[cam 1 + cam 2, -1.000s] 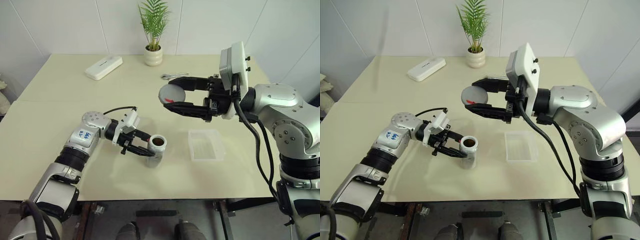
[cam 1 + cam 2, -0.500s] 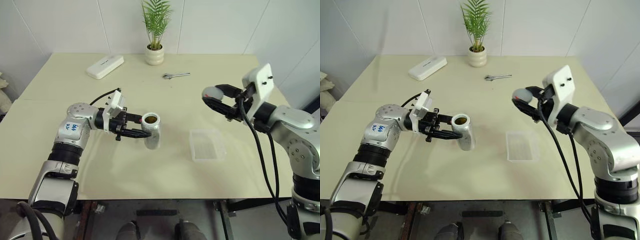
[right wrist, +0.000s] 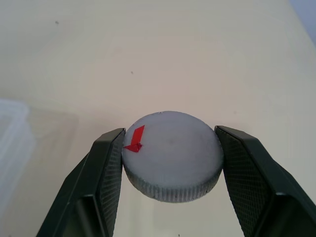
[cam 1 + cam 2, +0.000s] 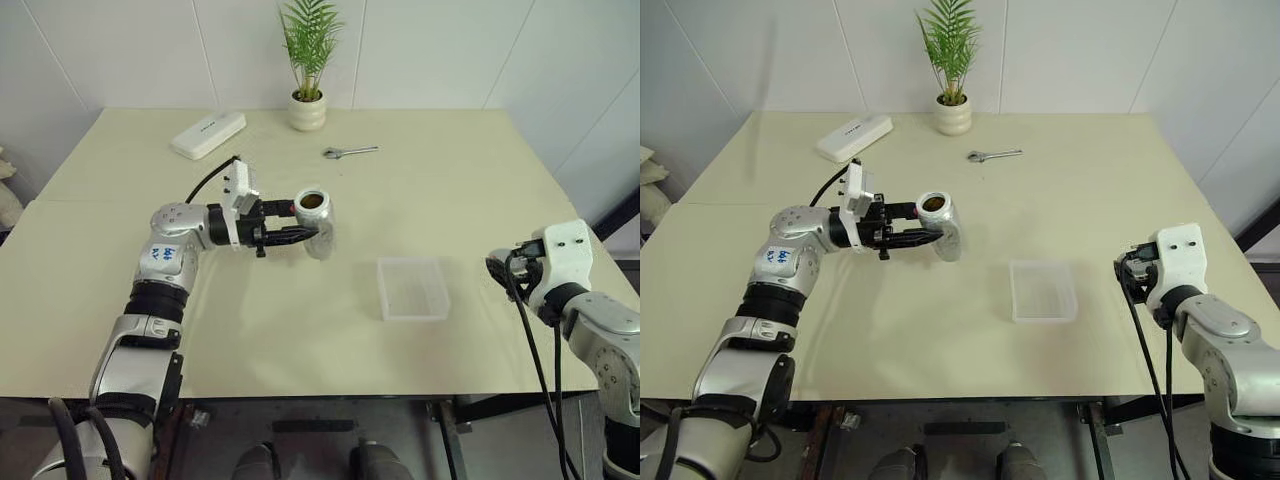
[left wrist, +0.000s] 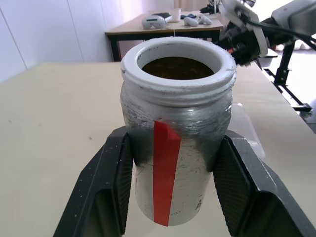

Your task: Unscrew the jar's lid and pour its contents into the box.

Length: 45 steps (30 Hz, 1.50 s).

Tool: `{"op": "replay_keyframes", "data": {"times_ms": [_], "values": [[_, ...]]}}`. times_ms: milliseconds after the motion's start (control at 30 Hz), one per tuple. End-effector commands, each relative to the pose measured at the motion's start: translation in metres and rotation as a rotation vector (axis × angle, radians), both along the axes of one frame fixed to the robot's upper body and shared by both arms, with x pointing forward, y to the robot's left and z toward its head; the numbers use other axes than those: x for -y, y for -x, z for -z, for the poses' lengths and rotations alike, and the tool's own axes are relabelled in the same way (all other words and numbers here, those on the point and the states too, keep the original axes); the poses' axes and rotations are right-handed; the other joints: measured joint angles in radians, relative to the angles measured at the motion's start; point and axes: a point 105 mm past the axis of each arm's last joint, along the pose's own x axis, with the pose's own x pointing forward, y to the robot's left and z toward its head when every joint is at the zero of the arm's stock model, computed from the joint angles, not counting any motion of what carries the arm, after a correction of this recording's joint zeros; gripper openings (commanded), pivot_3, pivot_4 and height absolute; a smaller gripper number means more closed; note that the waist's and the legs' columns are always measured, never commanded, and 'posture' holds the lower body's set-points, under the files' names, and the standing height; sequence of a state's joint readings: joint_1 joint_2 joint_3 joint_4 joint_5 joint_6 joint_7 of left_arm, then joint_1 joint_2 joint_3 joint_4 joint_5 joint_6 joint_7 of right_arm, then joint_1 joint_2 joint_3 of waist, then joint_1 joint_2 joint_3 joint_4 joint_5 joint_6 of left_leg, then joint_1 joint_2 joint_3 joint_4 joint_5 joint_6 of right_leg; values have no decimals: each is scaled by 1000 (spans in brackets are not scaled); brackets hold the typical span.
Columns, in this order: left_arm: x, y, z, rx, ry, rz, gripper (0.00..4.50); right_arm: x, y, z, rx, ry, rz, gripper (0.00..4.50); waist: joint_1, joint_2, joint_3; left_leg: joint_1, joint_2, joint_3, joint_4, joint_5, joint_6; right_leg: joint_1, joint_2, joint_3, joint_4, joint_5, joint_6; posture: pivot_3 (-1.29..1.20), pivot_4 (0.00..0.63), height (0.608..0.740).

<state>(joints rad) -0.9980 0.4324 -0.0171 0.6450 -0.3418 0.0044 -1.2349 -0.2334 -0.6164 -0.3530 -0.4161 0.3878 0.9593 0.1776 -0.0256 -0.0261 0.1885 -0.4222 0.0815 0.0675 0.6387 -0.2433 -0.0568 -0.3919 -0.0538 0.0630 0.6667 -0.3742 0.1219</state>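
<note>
Lid (image 3: pixel 172 155) is off, pinched in the right gripper (image 3: pixel 170 163); left gripper (image 5: pixel 173 197) clamps the open jar (image 4: pixel 316 210) (contents inside), well short of the empty box (image 4: pixel 412 288); pouring remains.

Lab-like room: white panel walls (image 4: pixel 130 50), bare table (image 4: pixel 430 180), background desk with gear (image 5: pixel 163 22).

We see the jar (image 4: pixel 318 222), a silvery-grey cylinder with a red strip on its side and a white threaded rim, open and showing dark contents, held above the table and tilted slightly. At about four o'clock from it the box (image 4: pixel 412 288), a shallow clear plastic tray, lies flat and empty. At about three o'clock from the box we find the lid (image 3: pixel 172 155), a round grey ribbed cap with a red mark on top, held level just above the table.
</note>
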Motion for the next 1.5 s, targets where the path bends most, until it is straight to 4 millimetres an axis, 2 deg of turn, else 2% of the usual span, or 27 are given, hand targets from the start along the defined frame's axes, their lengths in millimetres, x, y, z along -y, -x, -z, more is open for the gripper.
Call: {"op": "replay_keyframes", "data": {"times_ms": [33,267,433,467,600,733,933,1000,1167,1267,1500], "values": [[6,-4,-14,90,9,-15,1964,9,0,4,8,1,59,2537,0,0,0,0,0,0,0,0,0,0,0,0,0,0,0,0,150,740],[20,-12,-19,187,11,-46,1964,10,0,25,-35,-26,77,2537,0,0,0,0,0,0,0,0,0,0,1,0,0,0,0,0,150,740],[27,-18,-26,265,15,-78,1964,8,1,30,-44,-29,65,2537,0,0,0,0,0,0,0,0,0,0,1,0,0,0,0,0,150,740],[28,-19,-27,276,15,-81,1964,7,2,31,-47,-26,61,3254,0,0,0,0,0,0,0,0,0,0,1,0,0,0,0,0,150,740],[31,-21,-32,319,12,-93,1964,5,3,28,-38,-28,55,4488,-1,0,0,0,0,0,0,0,0,0,1,0,0,0,0,0,150,740],[34,-23,-36,376,-10,-108,1964,1,9,24,-32,-14,15,4488,1,0,0,0,0,0,0,0,0,0,1,0,0,0,0,0,150,740],[41,-23,-42,511,-42,-133,1964,-20,27,-1,67,31,-159,4488,4,0,0,0,0,0,-1,0,0,0,1,0,-1,0,0,0,150,740],[47,-23,-47,577,-47,-148,1964,-32,39,-8,97,43,-270,4488,7,0,0,0,0,0,-1,0,-1,0,1,0,-1,0,1,0,150,740],[64,-23,-46,735,-134,-170,1964,-54,69,-19,134,-4,-497,4488,21,0,0,0,0,0,0,0,0,2,2,0,-4,2,3,0,150,740],[82,-20,-42,895,-215,-169,1964,-68,92,-28,147,-57,-640,4488,28,-1,0,0,0,0,1,0,0,2,2,1,-4,2,3,0,150,740],[119,-4,-29,1300,-337,-76,1964,-62,110,-46,198,-91,-667,4488,36,-3,1,0,0,-1,7,-2,4,7,2,1,-7,6,6,0,150,740]]}}
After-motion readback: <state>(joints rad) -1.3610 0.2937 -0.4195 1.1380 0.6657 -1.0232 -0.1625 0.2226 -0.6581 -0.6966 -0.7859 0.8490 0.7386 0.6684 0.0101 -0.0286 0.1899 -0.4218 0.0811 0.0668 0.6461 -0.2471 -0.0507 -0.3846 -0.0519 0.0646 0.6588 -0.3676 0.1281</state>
